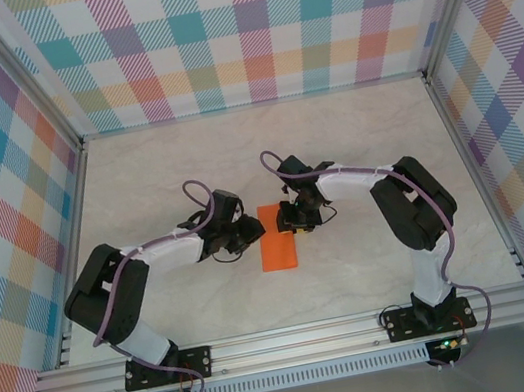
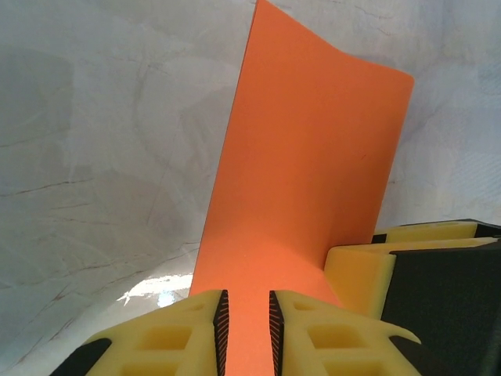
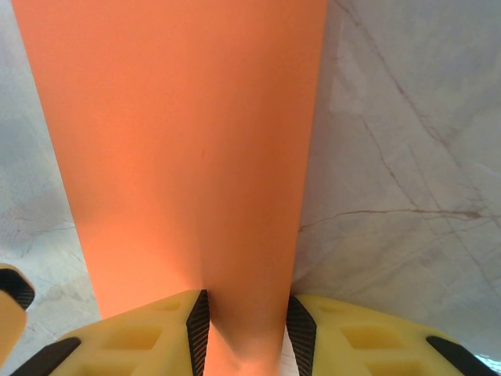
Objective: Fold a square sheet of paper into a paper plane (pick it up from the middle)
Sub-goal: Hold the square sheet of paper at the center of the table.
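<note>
The square sheet of paper (image 1: pixel 278 246) is bright orange and lies mid-table as a narrow folded rectangle. My left gripper (image 1: pixel 246 235) sits at its left edge. In the left wrist view its jaws (image 2: pixel 248 317) stand a narrow gap apart, with flat orange paper (image 2: pixel 305 180) showing through and one far corner curling up. My right gripper (image 1: pixel 296 218) is at the sheet's upper right. Its pads (image 3: pixel 246 325) close on a raised, shaded hump of the paper (image 3: pixel 188 141), whose right edge runs into the right pad. A right fingertip (image 2: pixel 360 274) shows on the paper.
The pale marbled tabletop (image 1: pixel 354 139) stretches around the sheet. Checked walls with aluminium posts (image 1: pixel 81 147) close off the left, back and right. An aluminium rail (image 1: pixel 297 337) carrying both arm bases runs along the near edge.
</note>
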Tool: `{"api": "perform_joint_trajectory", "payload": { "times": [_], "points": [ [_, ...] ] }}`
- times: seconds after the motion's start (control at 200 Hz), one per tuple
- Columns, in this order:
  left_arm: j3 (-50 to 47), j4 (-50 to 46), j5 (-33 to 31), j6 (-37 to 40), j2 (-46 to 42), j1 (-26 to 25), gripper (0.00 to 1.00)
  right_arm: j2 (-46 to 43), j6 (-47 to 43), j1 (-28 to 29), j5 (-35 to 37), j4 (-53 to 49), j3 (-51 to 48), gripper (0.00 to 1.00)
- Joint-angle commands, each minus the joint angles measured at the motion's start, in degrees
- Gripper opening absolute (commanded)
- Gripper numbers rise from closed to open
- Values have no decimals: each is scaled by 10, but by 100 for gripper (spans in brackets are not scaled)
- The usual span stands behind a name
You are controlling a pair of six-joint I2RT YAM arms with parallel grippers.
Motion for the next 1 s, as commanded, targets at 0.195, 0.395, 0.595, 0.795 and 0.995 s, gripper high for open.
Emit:
{"api": "perform_joint_trajectory", "payload": {
  "times": [0.195, 0.395, 0.595, 0.795, 0.995],
  "points": [
    [23, 29, 36, 10, 46, -1, 17, 53, -6, 3, 47, -10, -20, 37],
    [28, 31, 41, 14, 61, -4, 16, 55, -4, 3, 48, -11, -22, 37],
    [30, 31, 44, 17, 59, -6, 16, 58, -3, 3, 49, -10, -23, 37],
    [30, 36, 46, 17, 52, -7, 16, 60, -9, 3, 50, -11, -23, 36],
    [28, 34, 39, 17, 38, -9, 16, 60, -13, 3, 52, -12, -23, 36]
  ]
}}
